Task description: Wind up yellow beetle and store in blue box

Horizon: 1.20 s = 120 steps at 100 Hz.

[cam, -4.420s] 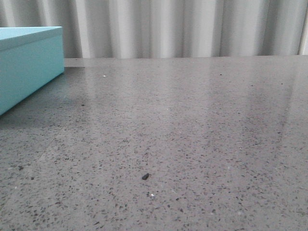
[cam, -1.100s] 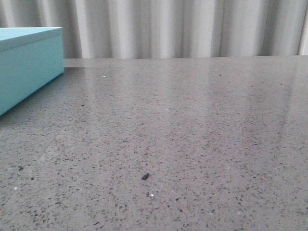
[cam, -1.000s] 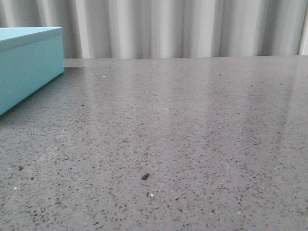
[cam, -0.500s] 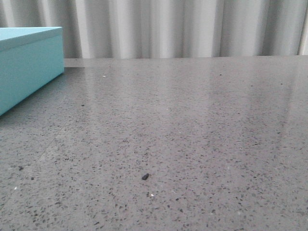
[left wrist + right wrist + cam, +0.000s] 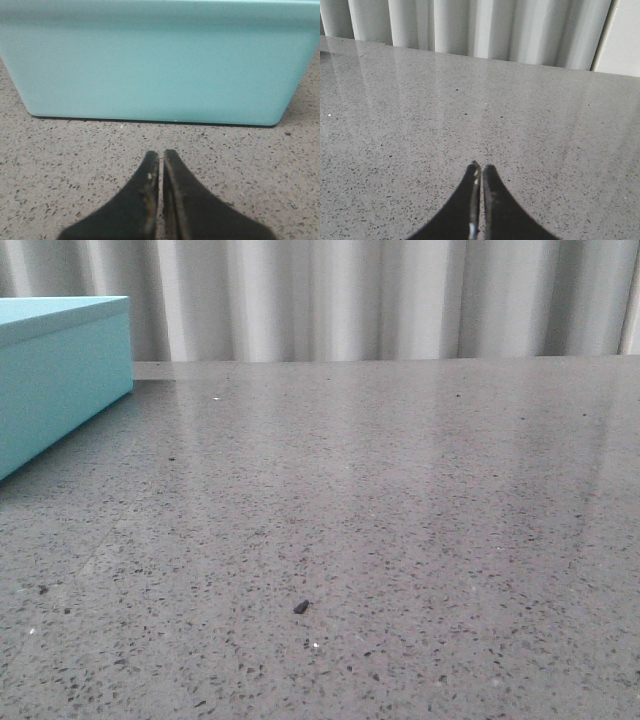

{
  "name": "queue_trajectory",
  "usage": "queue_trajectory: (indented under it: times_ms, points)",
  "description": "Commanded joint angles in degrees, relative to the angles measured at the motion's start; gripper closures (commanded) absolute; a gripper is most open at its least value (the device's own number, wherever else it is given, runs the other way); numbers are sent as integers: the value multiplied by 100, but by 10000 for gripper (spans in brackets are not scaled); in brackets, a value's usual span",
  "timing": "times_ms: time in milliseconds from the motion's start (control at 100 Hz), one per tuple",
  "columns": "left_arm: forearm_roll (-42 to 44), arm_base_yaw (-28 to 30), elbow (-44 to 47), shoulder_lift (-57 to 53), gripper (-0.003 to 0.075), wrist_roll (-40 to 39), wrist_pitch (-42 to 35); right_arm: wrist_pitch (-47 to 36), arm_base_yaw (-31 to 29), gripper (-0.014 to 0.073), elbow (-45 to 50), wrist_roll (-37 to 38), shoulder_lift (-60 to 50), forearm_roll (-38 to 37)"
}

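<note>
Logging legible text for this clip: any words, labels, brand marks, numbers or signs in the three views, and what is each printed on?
None: no text, label, logo or number shows in any view.
blue box: plain turquoise sides, no print on the faces shown.
table: speckled grey surface only.
left gripper and right gripper: plain black fingers, unmarked.
curtain: plain pale folds.

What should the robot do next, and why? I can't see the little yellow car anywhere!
Probably open the left gripper first. Both it and the right gripper are shut and empty, resting low over the speckled table. The left one faces the blue box, whose lid looks on. No yellow beetle shows in any view, so nothing can be wound up yet.
</note>
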Motion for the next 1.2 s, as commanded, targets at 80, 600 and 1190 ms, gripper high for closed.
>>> queue_trajectory:
  times_ms: [80,600,1190]
  points:
    - [14,5,158,-183,741,-52,-293,-442,-133,635,-96,-51,57,-82]
    - [14,5,158,-183,741,-52,-293,-2456,-1704,635,1463,-29,-421,458]
    - [14,5,158,-183,741,-52,-305,-214,-1727,635,1582,-295,-892,709]
